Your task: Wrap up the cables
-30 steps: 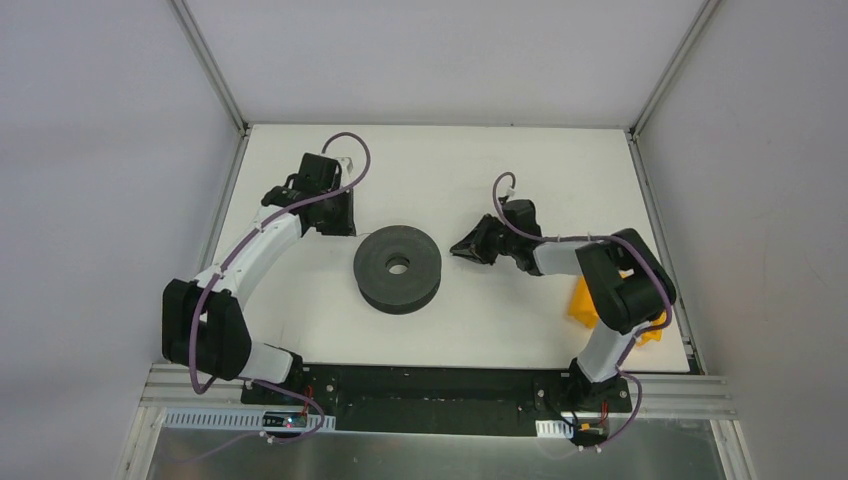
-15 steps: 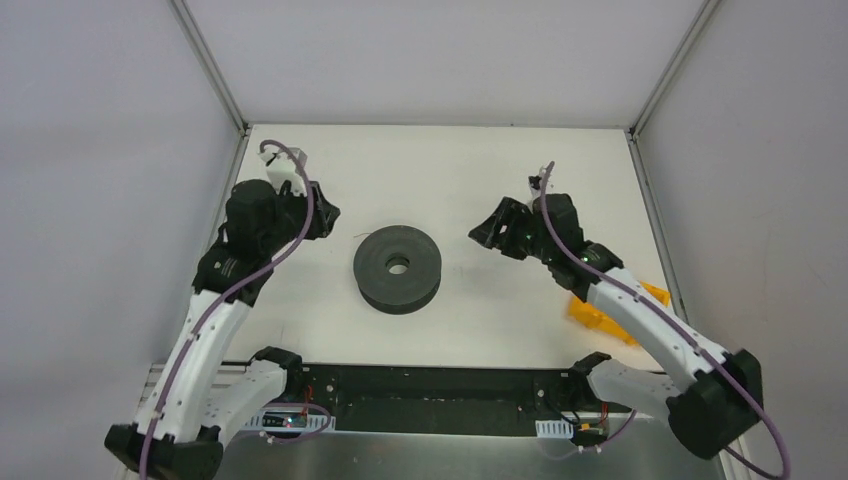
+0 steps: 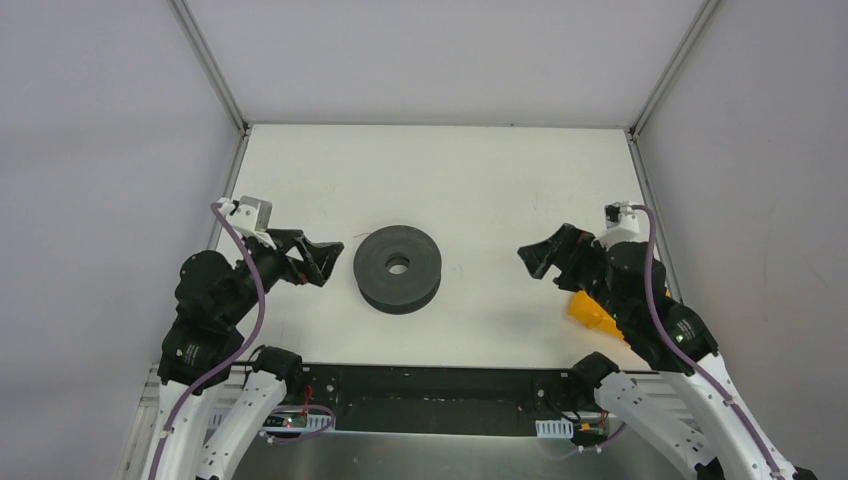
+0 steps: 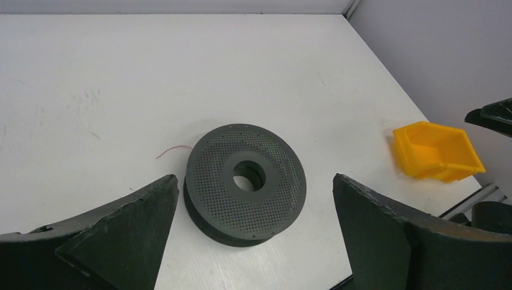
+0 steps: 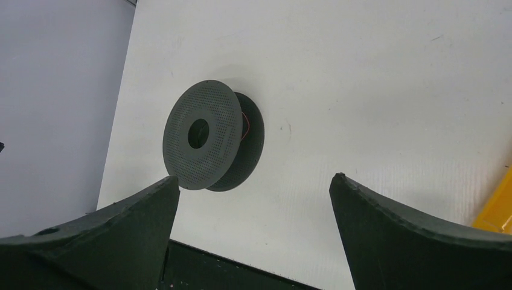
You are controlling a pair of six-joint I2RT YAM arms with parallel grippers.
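Observation:
The dark grey two-flanged spool (image 3: 397,268) lies flat in the middle of the white table (image 3: 470,170). A thin pinkish strand of the cables (image 4: 172,148) trails from its far-left rim; a short red stretch (image 5: 244,124) shows between the flanges. My left gripper (image 3: 322,262) hovers just left of the spool, open and empty. In the left wrist view the left gripper (image 4: 255,177) frames the spool (image 4: 244,184) from above. My right gripper (image 3: 533,263) hangs well right of the spool, open, holding nothing. From the right wrist the right gripper (image 5: 255,176) sees the spool (image 5: 208,136) far off.
A yellow bin (image 3: 592,311) sits at the table's right near corner, partly under the right arm; it also shows as the yellow bin (image 4: 438,151) in the left wrist view. Grey walls enclose the table on three sides. The black base rail (image 3: 430,385) runs along the near edge.
Both arms have risen. Both grippers have opened from nearly shut to wide. The spool has not moved.

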